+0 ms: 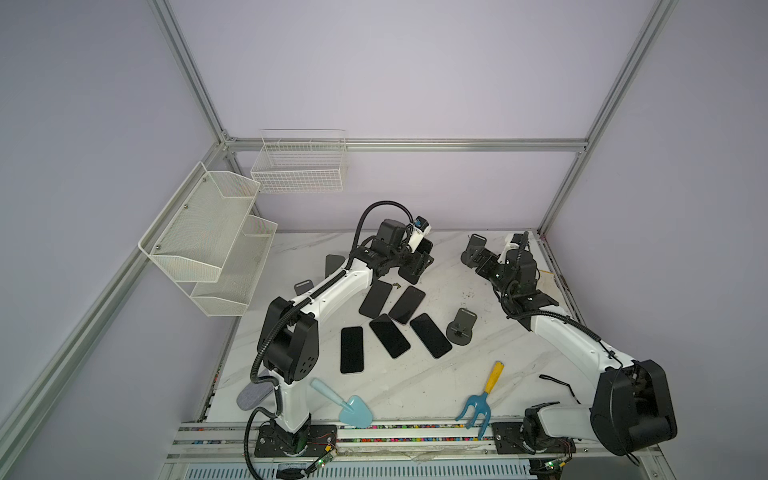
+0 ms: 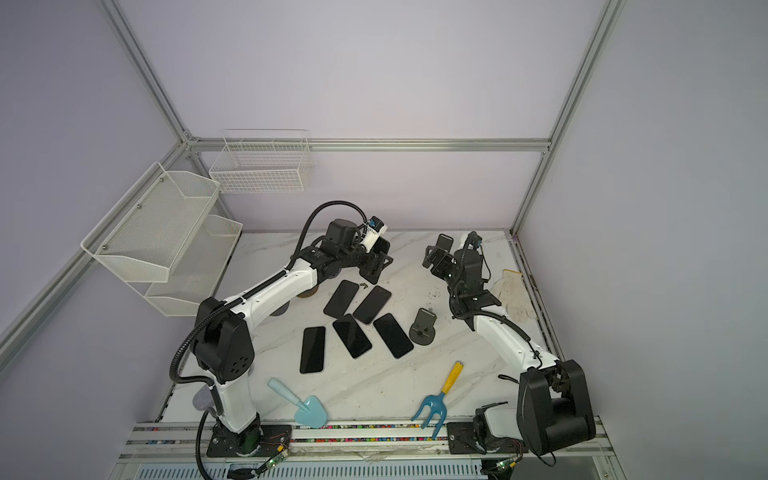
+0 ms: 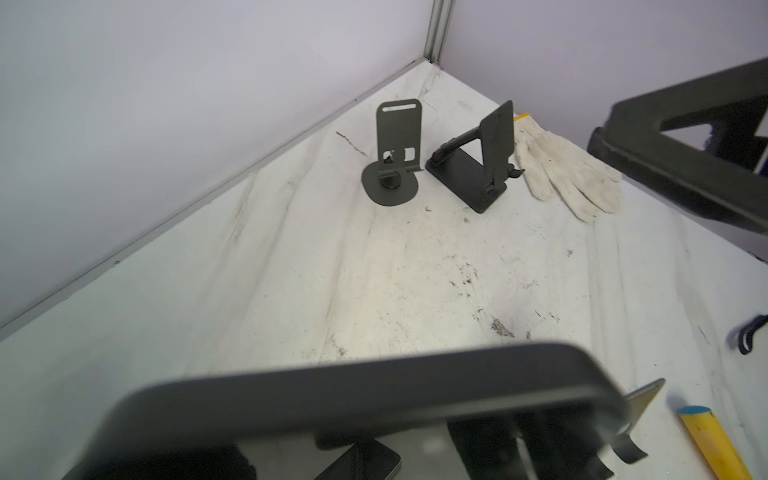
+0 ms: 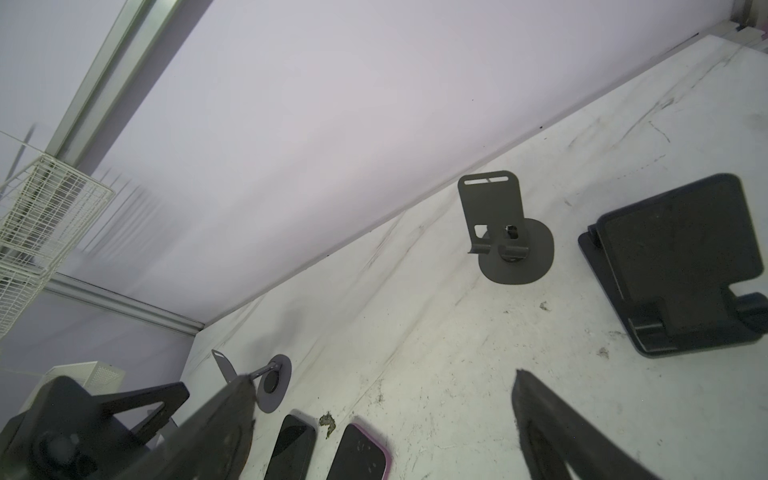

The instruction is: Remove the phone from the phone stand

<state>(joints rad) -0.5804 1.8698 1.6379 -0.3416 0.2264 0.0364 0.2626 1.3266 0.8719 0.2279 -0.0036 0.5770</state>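
Trowel [image 1: 355, 410], hand fork [image 1: 478, 409]: front edge of tabletop [image 1: 415, 382], well apart.
Loose phones [image 1: 390, 336]: five, lying flat, mid-tabletop.
Left gripper [image 1: 417, 262]: clamped on the phone [image 3: 374, 395], raised near the back edge.
Phone stand [image 3: 642, 405]: just beside the held phone; contact unclear.
Right gripper [image 1: 473, 254]: jaws wide, empty, near the back right corner stands [image 3: 392, 166].

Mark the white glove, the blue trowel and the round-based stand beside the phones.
white glove [image 2: 512, 293], in a top view, palm.
blue trowel [image 1: 341, 402], in a top view, neck between handle and blade.
round-based stand [image 1: 461, 326], in a top view, lower upright plate.
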